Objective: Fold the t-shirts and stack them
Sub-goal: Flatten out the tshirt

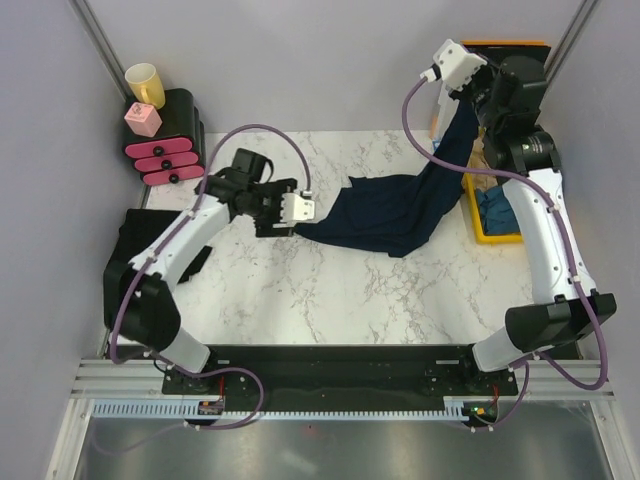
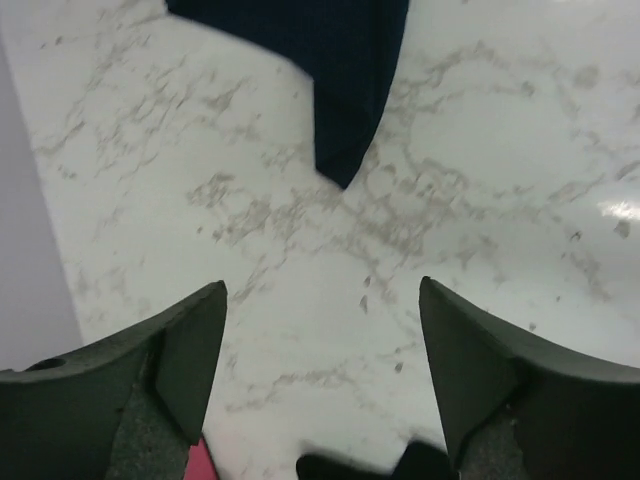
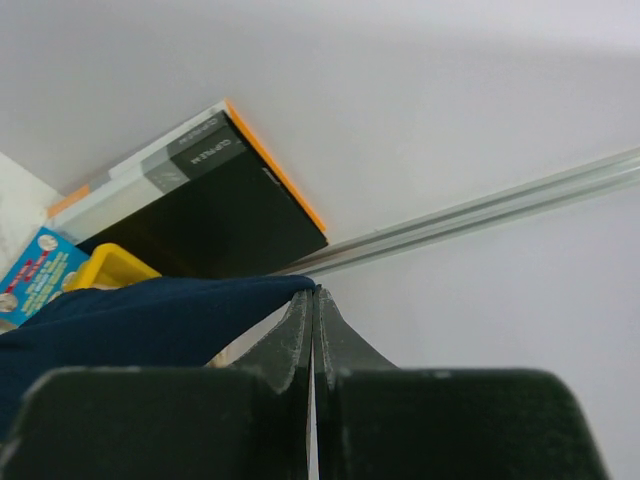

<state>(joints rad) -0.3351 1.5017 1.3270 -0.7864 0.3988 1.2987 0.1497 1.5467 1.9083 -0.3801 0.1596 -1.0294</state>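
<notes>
A large dark navy t-shirt (image 1: 390,210) lies partly bunched on the marble table (image 1: 300,290). One end of it rises to my right gripper (image 1: 470,95), which holds it high at the back right. In the right wrist view the gripper (image 3: 315,297) is shut on the navy cloth (image 3: 150,320). My left gripper (image 1: 303,207) is open and empty, just left of the shirt's left edge. In the left wrist view the gripper (image 2: 320,370) hovers over bare marble, with a corner of the navy shirt (image 2: 350,90) ahead of it. A medium-blue shirt (image 1: 497,208) and some beige cloth (image 1: 482,160) lie in the yellow tray (image 1: 497,238).
The rigid black orange-edged folder (image 1: 505,52) stands behind the tray and also shows in the right wrist view (image 3: 225,215). A black-and-pink drawer stack (image 1: 168,145) with a yellow mug (image 1: 145,83) and a pink block (image 1: 142,120) sits at the back left. Dark cloth (image 1: 125,250) lies at the table's left edge.
</notes>
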